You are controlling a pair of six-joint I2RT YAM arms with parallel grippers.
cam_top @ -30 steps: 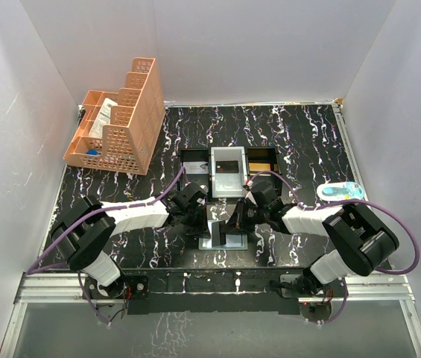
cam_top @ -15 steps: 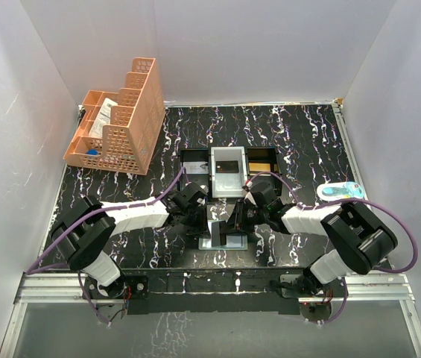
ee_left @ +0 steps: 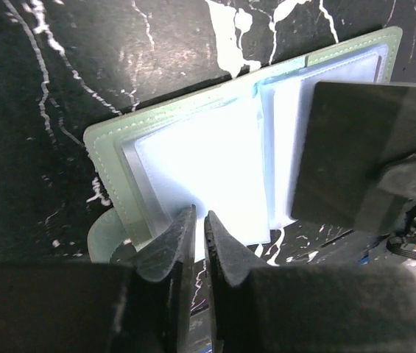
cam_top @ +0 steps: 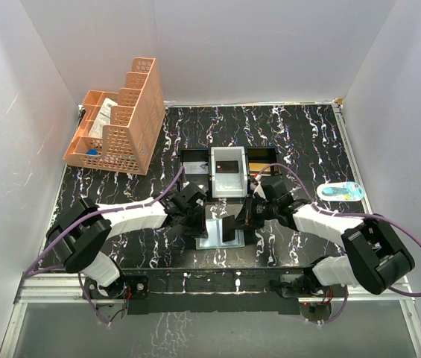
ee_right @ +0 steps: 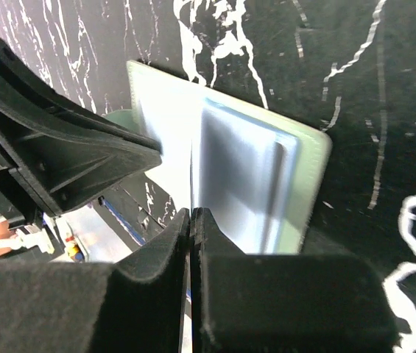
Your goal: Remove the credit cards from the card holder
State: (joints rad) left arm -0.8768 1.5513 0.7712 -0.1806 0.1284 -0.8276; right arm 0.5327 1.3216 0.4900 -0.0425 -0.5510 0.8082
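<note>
So the small flat bifold card holder (ee_left: pixel 200 162), grey-green outside and shiny pale blue inside, is lying wide open on the black, white-veined marble-look table (cam_top: pixel 307 142). It's near the front edge, at 6 o'clock from the black-and-white three-compartment tray (cam_top: pixel 229 190).

The left gripper (ee_left: pixel 199 239) sits at the holder's 9 o'clock side. Its fingers are almost pressed together with just a slit between them, tips over the edge of one panel. Can't tell if it's actually nipping anything.

The right gripper (ee_right: pixel 191 220) comes in from 3 o'clock, pinching a dark flat rectangular card (ee_left: pixel 355 147) tilted up over the other panel.

The orange lattice plastic organiser (cam_top: pixel 132 127) sits way off at 10 o'clock.
</note>
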